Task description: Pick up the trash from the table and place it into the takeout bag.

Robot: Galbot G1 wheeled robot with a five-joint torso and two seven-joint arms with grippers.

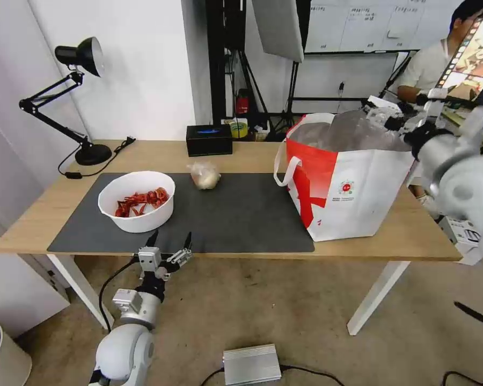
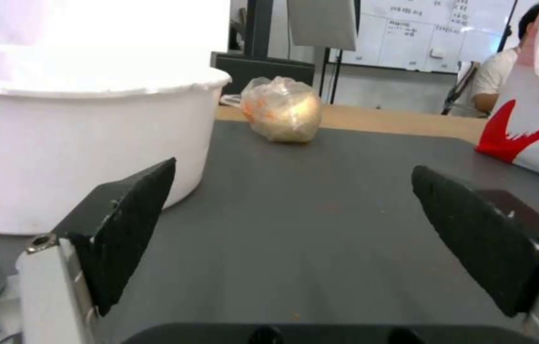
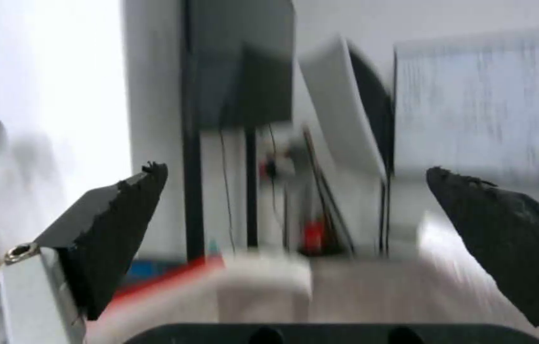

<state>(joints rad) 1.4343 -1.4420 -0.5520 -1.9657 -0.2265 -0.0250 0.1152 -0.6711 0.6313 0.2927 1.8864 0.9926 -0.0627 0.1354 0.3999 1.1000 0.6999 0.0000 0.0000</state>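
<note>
A white bowl of red shells [image 1: 137, 201] stands on the left of the dark grey mat [image 1: 241, 214]. A small beige bundle in a clear bag [image 1: 205, 175] lies behind it near the mat's back edge. My left gripper [image 1: 170, 241] is open at the table's front edge, just in front of the bowl [image 2: 78, 138], with nothing between its fingers and the bundle [image 2: 282, 111] farther off. The takeout bag [image 1: 343, 182] stands open on the right of the table [image 1: 413, 236]. Over its far right rim, my right gripper [image 1: 397, 119] is open and empty [image 3: 295, 169].
A black tissue box [image 1: 209, 139] sits at the table's back edge. A black desk lamp [image 1: 80, 96] stands at the back left corner, its cable running along the wood. A silver box [image 1: 251, 364] lies on the floor under the table's front.
</note>
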